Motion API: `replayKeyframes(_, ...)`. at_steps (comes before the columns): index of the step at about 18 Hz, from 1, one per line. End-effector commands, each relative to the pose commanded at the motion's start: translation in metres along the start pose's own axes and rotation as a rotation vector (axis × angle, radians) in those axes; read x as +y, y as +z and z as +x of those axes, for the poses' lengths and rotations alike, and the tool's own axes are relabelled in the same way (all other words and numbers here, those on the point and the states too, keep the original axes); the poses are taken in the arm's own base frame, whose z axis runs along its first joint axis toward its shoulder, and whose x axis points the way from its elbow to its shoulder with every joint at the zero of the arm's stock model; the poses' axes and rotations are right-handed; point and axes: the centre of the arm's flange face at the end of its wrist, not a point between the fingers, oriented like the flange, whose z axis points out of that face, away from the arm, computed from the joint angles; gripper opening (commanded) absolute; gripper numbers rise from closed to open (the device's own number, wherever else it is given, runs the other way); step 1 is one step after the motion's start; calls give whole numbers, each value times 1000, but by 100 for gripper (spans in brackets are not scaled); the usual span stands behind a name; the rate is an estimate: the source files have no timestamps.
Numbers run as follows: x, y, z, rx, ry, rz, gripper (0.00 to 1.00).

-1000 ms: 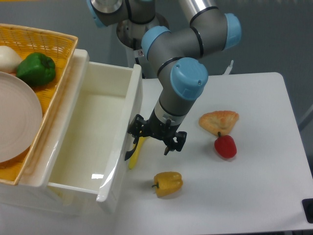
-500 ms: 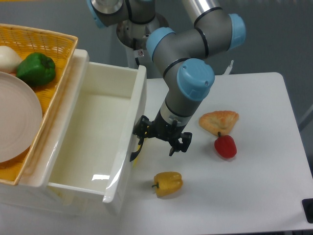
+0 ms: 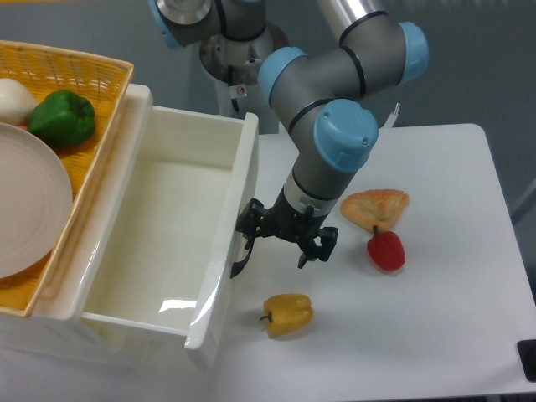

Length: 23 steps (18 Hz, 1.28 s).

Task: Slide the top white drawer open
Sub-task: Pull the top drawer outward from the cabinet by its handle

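Right now my gripper sits at the drawer's front face, its fingers spread; one finger is hooked in behind the curved black handle and the other hangs out over the table, so I am not pinching the handle. I cannot tell whether the inner finger actually touches the handle or merely sits beside it.

The top white drawer is immediately to my left as the camera sees it, and its plain white inside is exposed for most of its depth, so I judge the slide nearly done.

To finish well, I should pull straight along the drawer's own line of travel, low and level. Any sideways drift would twist the box in its cabinet and make it bind. A steady, slow draw suits glossy plastic, and I should stop short of the end of its travel so the box does not tip out.

Just below my gripper lies a yellow pepper, low enough that the advancing front would pass above it. A red pepper and a pastry lie to my right, clear of the path. Farthest away, beyond the drawer, is the yellow basket holding a green pepper.
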Motion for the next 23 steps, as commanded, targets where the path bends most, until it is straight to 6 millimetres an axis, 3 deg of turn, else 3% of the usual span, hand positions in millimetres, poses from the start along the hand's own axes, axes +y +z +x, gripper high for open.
replayKeyframes(18, 4, -5, -13, 81, -48, 73, 100)
replayKeyframes(23, 10, -18, -25, 81, -62, 106, 100)
